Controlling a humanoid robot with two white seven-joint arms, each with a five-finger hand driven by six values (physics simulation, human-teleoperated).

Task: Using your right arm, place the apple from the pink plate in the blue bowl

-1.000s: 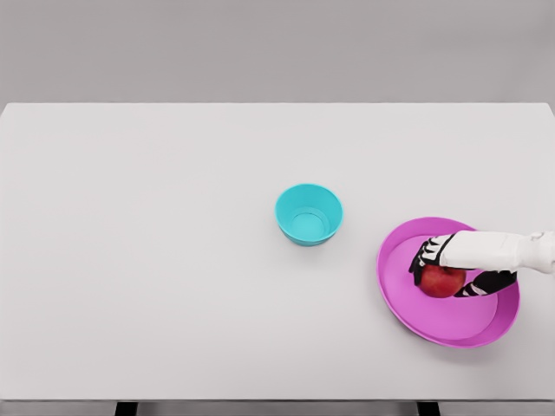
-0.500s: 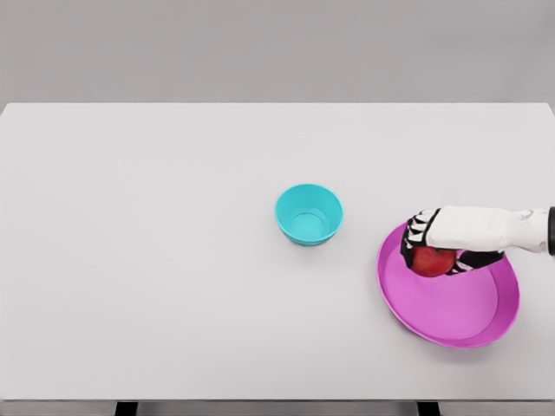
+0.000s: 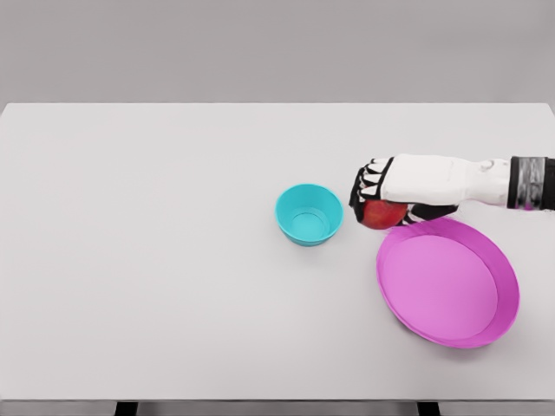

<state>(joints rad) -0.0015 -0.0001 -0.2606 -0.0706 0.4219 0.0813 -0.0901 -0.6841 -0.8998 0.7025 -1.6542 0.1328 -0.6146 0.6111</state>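
1. White worktop [image 3: 156, 286] against a plain grey wall; it carries only a bowl and a plate.
2. Right hand [image 3: 381, 201] comes in from the right edge, fingers clamped on the apple [image 3: 381, 214]. The apple sits under the palm, off the surface, between the bowl [image 3: 308, 214] and the plate [image 3: 448, 282], just past the plate's upper-left rim.
3. Left arm not in view.
4. Step in hand: carry the apple to the bowl. To do it well, keep the height so apple and knuckles clear the near rim, go on leftward until the apple is centred over the bowl's opening, then lower a little before letting go so it doesn't bounce out or tip the bowl.
5. Risk, as a judgement: the bowl is small and the fingers wrap low, so releasing off-centre could clip the rim.
6. Versus a second ago: the apple was resting in the plate with the hand around it; now it is lifted and moved up-left, the plate is empty, and the bowl hasn't shifted.
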